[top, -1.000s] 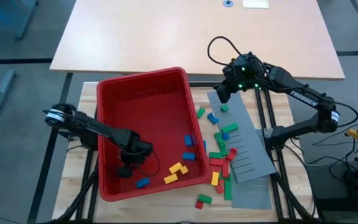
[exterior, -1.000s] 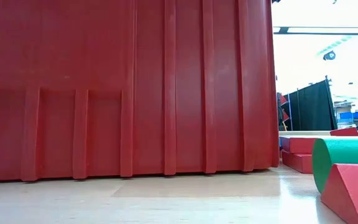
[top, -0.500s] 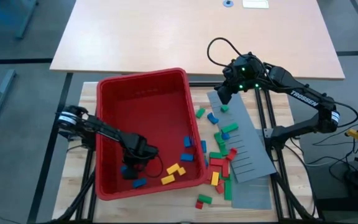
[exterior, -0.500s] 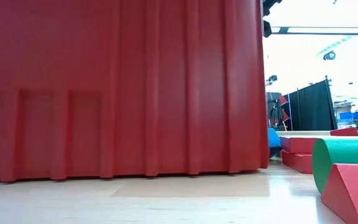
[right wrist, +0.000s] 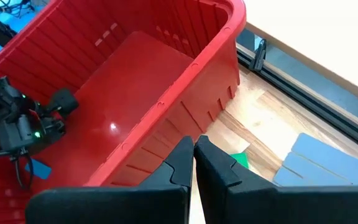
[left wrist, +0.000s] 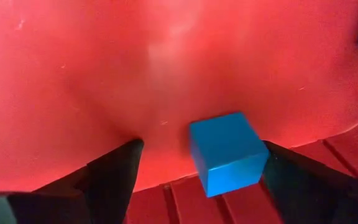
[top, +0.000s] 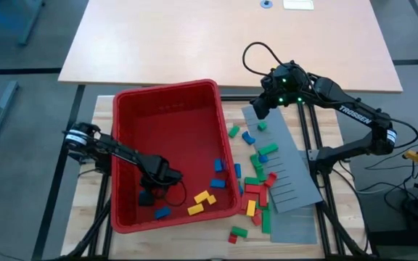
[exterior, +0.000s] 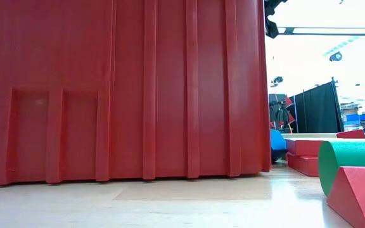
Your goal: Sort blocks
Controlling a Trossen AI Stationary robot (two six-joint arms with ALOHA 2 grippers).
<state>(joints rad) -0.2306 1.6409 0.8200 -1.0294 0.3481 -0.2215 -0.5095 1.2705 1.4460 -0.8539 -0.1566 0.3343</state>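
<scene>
Left wrist view, blue block (left wrist: 227, 152) between spread left claw (left wrist: 197, 171) fingers

A light wooden table (top: 93, 217) carries a big red bin (top: 167, 92) on its left part. Right of the bin, red, green, blue and yellow blocks (top: 256, 185) lie scattered on the wood. Flat grey slotted panels (top: 287, 174) lie beyond them, some blocks resting on top.

Robotics lab, framed rig table (top: 93, 210) (cables)
</scene>
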